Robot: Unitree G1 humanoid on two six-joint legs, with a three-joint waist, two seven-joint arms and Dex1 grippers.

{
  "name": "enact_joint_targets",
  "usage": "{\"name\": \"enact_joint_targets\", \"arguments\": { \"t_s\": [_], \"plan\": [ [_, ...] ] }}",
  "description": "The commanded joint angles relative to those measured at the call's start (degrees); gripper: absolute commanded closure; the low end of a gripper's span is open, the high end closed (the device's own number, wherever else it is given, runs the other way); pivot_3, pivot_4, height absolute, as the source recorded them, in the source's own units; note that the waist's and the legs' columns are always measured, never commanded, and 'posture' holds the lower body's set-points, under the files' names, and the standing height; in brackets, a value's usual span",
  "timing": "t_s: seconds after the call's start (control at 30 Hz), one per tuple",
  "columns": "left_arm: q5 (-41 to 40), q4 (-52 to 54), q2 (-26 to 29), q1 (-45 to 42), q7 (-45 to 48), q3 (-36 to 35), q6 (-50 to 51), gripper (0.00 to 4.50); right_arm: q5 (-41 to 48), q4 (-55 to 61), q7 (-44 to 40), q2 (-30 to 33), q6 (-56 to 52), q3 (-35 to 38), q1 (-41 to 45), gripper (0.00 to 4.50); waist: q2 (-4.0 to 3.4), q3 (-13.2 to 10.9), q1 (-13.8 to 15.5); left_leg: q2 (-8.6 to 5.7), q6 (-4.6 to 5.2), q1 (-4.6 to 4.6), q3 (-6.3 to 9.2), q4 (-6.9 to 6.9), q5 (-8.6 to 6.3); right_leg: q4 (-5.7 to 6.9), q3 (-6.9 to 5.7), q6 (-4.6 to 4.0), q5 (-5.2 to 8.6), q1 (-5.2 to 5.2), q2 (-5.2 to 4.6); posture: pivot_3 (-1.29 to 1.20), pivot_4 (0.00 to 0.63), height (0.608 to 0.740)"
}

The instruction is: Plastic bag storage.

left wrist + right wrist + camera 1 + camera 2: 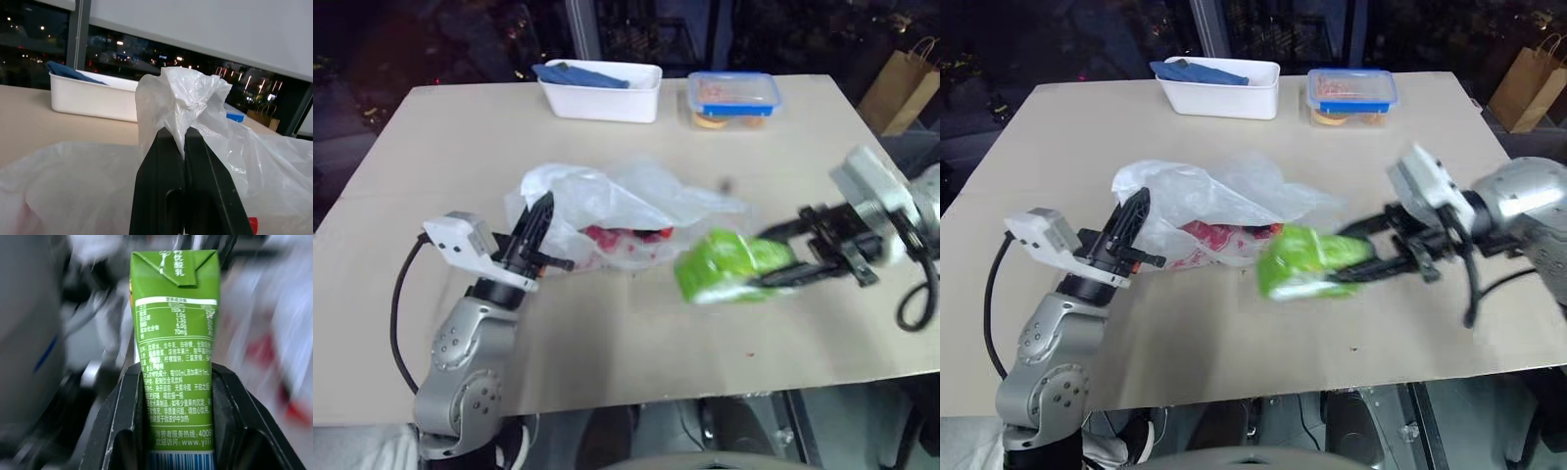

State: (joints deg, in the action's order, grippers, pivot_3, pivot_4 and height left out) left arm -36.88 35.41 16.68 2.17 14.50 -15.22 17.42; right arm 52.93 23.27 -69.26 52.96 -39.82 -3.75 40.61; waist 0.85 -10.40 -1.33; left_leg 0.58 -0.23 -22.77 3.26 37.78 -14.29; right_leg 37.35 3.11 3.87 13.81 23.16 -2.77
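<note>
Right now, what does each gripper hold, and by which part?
Left gripper: a bunched fold of the plastic bag, fingers shut on it. Right gripper: the green drink carton, by its lower sides.

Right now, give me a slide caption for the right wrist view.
Right gripper clamps a green drink carton upright between its black fingers.

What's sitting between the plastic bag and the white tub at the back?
Nothing: only bare table lies between the plastic bag and the white tub, as the left eye view shows.
</note>
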Motion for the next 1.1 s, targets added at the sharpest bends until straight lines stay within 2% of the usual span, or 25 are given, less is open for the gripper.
{"name": "enact_joint_targets", "arguments": {
  "t_s": [0.03,0.1,0.2,0.4,0.5,0.53,0.57,0.6,0.7,0.83,0.93,1.1],
  "plan": [
    [-1.8,1.2,-0.4,-1.3,-0.2,-0.4,-0.3,4.50,-9.5,0.2,6.4,-5.0,2.1,-6.1,1.8,2.97,0.07,0.0,0.6,0.00,0.00,-0.02,0.00,0.09,0.00,0.06,0.00,0.00,0.00,0.00,0.00,0.00,0.150,0.740],
    [-4.3,1.3,-1.1,-1.8,-0.9,-1.3,0.2,4.50,-17.4,-0.7,6.7,-7.8,6.0,-11.7,2.5,2.97,0.09,0.0,0.8,-0.03,0.00,-0.05,0.08,0.18,0.00,0.08,-0.06,-0.01,0.01,-0.03,-0.01,0.00,0.150,0.740],
    [-9.5,3.3,-0.8,-0.9,-0.2,-1.7,1.8,4.50,-31.4,-8.6,14.6,-16.3,10.7,-19.4,8.2,2.97,0.08,0.0,0.3,-0.05,-0.01,-0.14,0.09,0.27,0.00,0.15,-0.07,0.00,0.00,0.02,-0.04,0.00,0.150,0.740],
    [-13.7,5.8,-0.1,1.9,0.5,-1.0,2.9,4.50,-46.9,-23.1,24.4,-30.7,14.4,-26.1,16.7,2.97,0.09,0.0,0.1,-0.03,-0.05,-0.18,0.03,0.26,0.02,0.54,0.03,-0.04,0.01,0.29,-0.01,0.00,0.150,0.740],
    [-13.6,5.6,0.0,1.9,-0.1,-0.9,2.6,4.50,-51.7,-29.1,27.8,-35.7,17.7,-26.3,19.7,2.97,0.09,0.0,0.3,-0.05,-0.06,-0.19,0.04,0.23,0.03,0.53,0.02,-0.05,0.01,0.30,-0.01,0.00,0.150,0.740],
    [-13.8,5.4,-0.2,1.3,-0.8,-1.1,2.5,4.50,-52.8,-30.7,28.6,-37.1,20.3,-25.9,20.4,2.42,0.09,0.0,0.5,-0.06,-0.06,-0.20,0.05,0.23,0.03,0.51,0.01,-0.05,0.01,0.29,-0.02,0.00,0.150,0.740],
    [-13.9,5.1,-0.4,0.7,-1.3,-1.4,2.4,4.50,-53.4,-31.5,29.3,-38.0,22.1,-25.1,20.6,2.06,0.09,0.0,0.5,-0.09,-0.06,-0.22,0.06,0.23,0.03,0.49,0.00,-0.05,0.01,0.29,-0.04,0.00,0.150,0.740],
    [-13.8,5.0,-0.2,0.5,-1.6,-1.5,2.4,4.50,-53.0,-31.4,29.5,-38.7,22.5,-23.9,20.3,1.67,0.09,0.0,0.6,-0.11,-0.06,-0.23,0.06,0.23,0.03,0.49,0.01,-0.04,0.01,0.29,-0.07,0.00,0.150,0.740],
    [-13.8,4.6,0.1,0.4,-1.9,-1.9,2.5,4.50,-47.6,-27.3,26.5,-38.3,19.0,-18.6,17.4,0.09,0.11,0.0,0.6,-0.15,-0.06,-0.23,0.09,0.23,0.02,0.47,-0.03,-0.04,0.01,0.26,-0.10,0.00,0.150,0.740],
    [-13.5,4.2,0.4,0.5,-2.1,-2.3,2.5,4.50,-34.7,-15.5,16.4,-31.3,5.4,-11.6,13.1,0.03,0.10,0.0,0.7,-0.15,-0.05,-0.26,0.16,0.22,0.02,0.43,-0.08,-0.04,0.01,0.25,-0.10,0.00,0.150,0.740],
    [-13.1,3.7,0.6,0.3,-1.7,-2.1,2.5,4.50,-24.6,-7.1,10.0,-23.1,-2.5,-5.1,10.1,0.03,0.09,0.0,0.5,-0.14,-0.03,-0.27,0.14,0.21,0.01,0.40,-0.07,-0.04,0.01,0.25,-0.12,0.00,0.150,0.740],
    [-13.0,3.2,0.6,0.5,-1.0,-2.1,2.4,4.50,-17.7,-5.7,15.0,-18.0,-10.2,6.1,11.0,0.03,0.08,0.0,-0.5,-0.05,-0.03,-0.14,0.06,0.11,0.01,0.47,-0.01,-0.05,0.02,0.25,-0.01,0.00,0.150,0.740]
  ]
}}
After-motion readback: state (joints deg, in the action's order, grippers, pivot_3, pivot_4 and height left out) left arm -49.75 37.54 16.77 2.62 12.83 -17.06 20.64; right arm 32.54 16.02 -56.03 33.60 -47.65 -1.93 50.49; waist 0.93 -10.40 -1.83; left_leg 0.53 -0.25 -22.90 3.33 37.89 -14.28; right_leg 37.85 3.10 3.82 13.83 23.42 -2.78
